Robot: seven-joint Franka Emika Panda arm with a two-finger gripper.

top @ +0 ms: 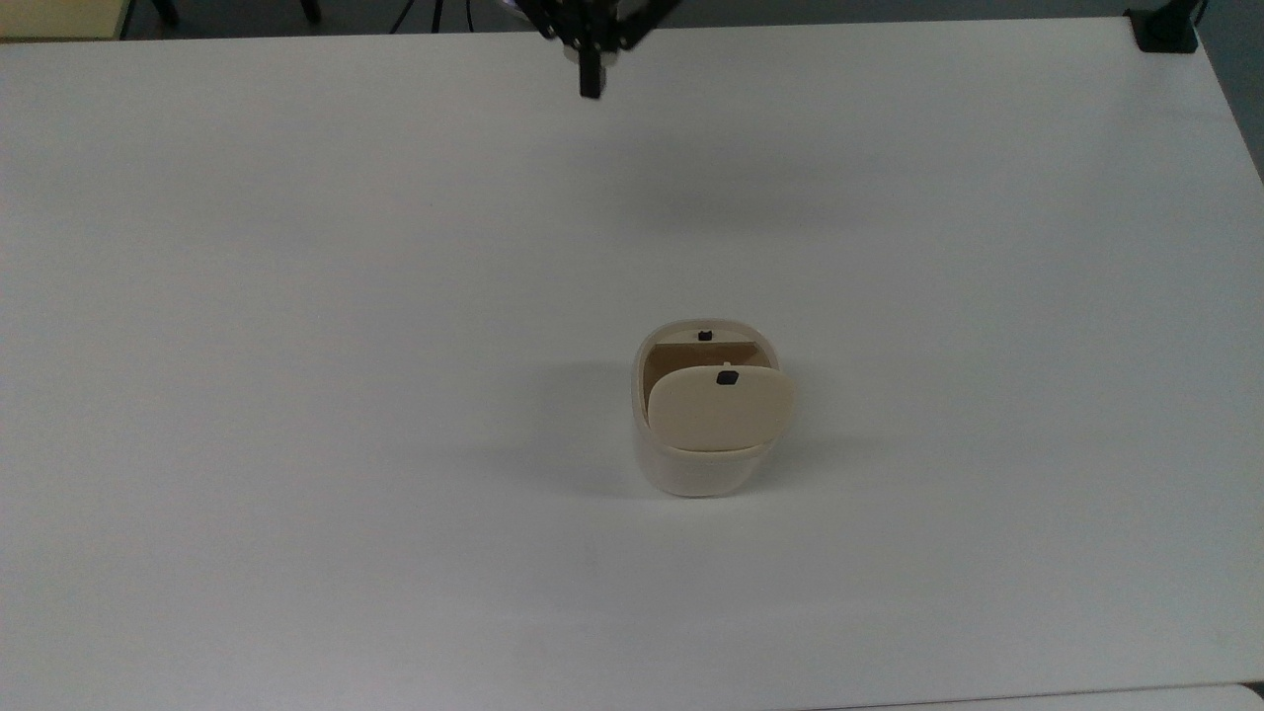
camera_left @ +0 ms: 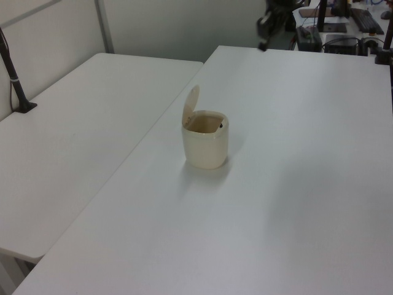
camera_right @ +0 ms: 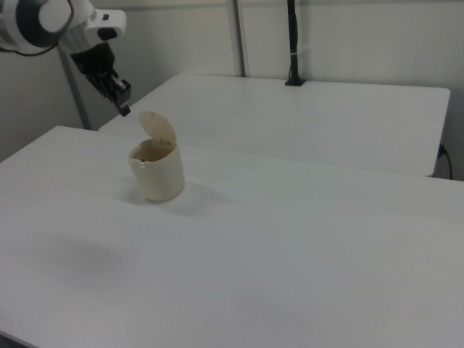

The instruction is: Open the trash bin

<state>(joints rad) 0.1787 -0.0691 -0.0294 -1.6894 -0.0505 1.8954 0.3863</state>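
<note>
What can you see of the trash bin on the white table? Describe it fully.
The trash bin is a small cream-beige tub with rounded corners, plastic by its look. Its hinged lid stands raised, nearly upright in the left view, with a small black square near its free edge. The inside looks tan. It stands upright on the white table; nothing else touches it.

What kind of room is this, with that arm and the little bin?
Most likely a robotics lab or test room. Plain white tables stand side by side, a robot arm's gripper hangs over one of them, and a lone trash bin with its lid up looks like a test prop.
</note>
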